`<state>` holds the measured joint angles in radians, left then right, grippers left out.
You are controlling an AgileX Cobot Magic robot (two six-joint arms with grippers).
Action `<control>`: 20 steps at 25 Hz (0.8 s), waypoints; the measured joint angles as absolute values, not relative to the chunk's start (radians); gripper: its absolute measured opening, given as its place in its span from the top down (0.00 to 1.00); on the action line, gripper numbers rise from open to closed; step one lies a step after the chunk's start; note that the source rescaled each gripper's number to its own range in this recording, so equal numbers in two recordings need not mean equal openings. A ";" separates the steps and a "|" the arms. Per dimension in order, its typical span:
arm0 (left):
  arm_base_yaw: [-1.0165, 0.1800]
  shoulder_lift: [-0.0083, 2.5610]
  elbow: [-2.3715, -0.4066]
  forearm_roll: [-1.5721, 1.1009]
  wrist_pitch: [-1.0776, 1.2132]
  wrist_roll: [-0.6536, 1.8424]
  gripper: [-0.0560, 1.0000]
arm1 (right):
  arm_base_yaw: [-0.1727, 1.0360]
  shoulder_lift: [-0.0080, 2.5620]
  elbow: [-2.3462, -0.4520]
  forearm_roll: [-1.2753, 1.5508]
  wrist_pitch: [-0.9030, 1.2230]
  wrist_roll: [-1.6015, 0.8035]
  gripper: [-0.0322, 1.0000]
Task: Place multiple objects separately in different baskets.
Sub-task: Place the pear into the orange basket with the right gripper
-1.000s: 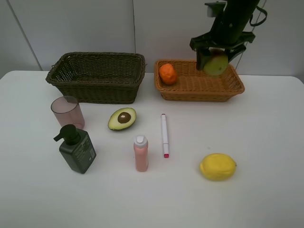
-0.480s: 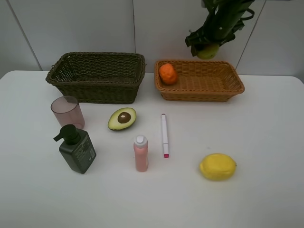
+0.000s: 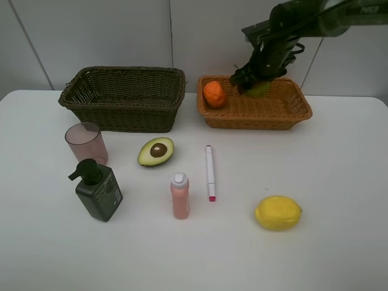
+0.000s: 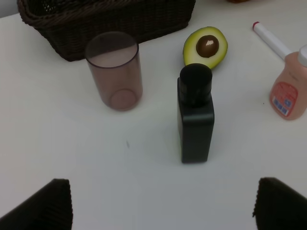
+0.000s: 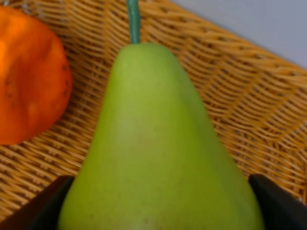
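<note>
Over the orange-tan basket (image 3: 291,115), far right of the table (image 3: 339,182): right gripper (image 3: 251,83) reaching in from above, jaws clamped on the pear (image 3: 260,90). Wrist view shows green pear skin filling the gap, a dark finger (image 5: 41,203) pressed against each flank, stem pointing away from the camera. Cannot tell whether the pear touches the weave below it.

Orange (image 3: 214,94) already in the same basket, at its left end, just beside the pear but apart from it. It is the nearest thing to the gripper.

Dark green-brown basket (image 3: 121,100) sits left of the orange-tan one, a narrow gap between them. Nothing visible inside it from the high camera.

Front of the dark basket: pink cup (image 3: 86,142) upright. Pump bottle (image 3: 98,191) upright, near the cup on the front-edge side. Avocado half (image 3: 156,151) lies cut face up, pit showing, right of the cup. Small pink bottle (image 3: 180,196) stands near the avocado half, toward the front edge. White marker (image 3: 210,173) lies just right of that bottle. Lemon (image 3: 277,212) alone, further right, well apart from the rest.

Left gripper (image 4: 163,208) not seen from the high camera. Its own view shows jaws spread wide, nothing between them, above bare table on the near side of the pump bottle and cup.
</note>
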<state>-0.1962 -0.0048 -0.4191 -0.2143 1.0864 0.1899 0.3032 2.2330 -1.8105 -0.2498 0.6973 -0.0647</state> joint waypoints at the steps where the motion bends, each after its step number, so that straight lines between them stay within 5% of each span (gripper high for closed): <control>1: -0.196 -0.005 -0.419 -0.214 1.086 0.190 0.00 | 0.303 2.234 -1.811 -0.250 0.695 -0.065 0.31; 12: -0.196 -0.005 -0.419 -0.214 1.086 0.190 0.00 | 0.303 2.238 -1.811 -0.249 0.691 -0.064 0.30; 15: -0.196 -0.005 -0.419 -0.214 1.086 0.190 0.00 | 0.303 2.238 -1.811 -0.250 0.692 -0.049 0.08; 20: -0.196 -0.005 -0.419 -0.214 1.086 0.190 0.00 | 0.303 2.238 -1.811 -0.250 0.706 -0.045 0.01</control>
